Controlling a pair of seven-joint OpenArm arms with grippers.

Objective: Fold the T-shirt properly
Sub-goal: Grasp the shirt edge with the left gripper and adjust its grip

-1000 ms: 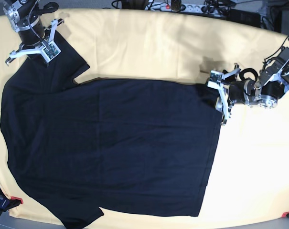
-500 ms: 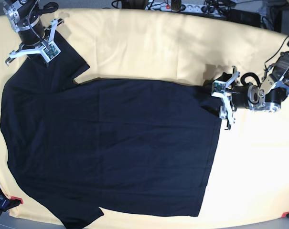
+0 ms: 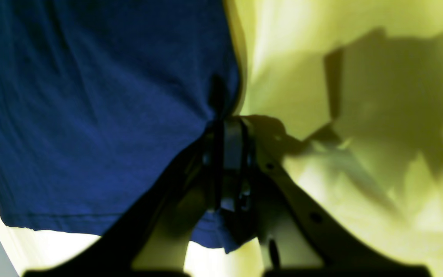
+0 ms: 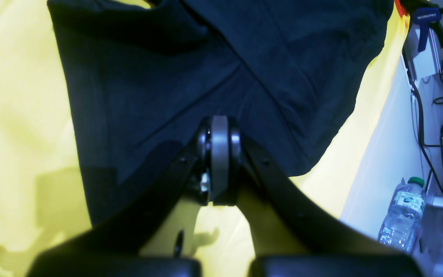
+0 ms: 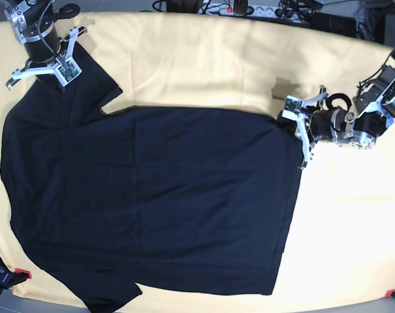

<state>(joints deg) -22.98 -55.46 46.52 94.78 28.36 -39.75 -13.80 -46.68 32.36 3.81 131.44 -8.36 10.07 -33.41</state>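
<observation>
T-shirt flat on yellow cloth; left gripper pinches its hem corner, right gripper shut and empty above sleeve.

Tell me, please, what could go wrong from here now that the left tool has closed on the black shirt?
1. The left tool pinches only the very corner of the T-shirt at its hem; so thin a bite might slip out when lifted.
2. The right tool hovers empty above the sleeve, where the fabric already creases, so the fold may come out uneven.
3. Dragging the shirt could wrinkle the yellow cloth beneath it.
</observation>
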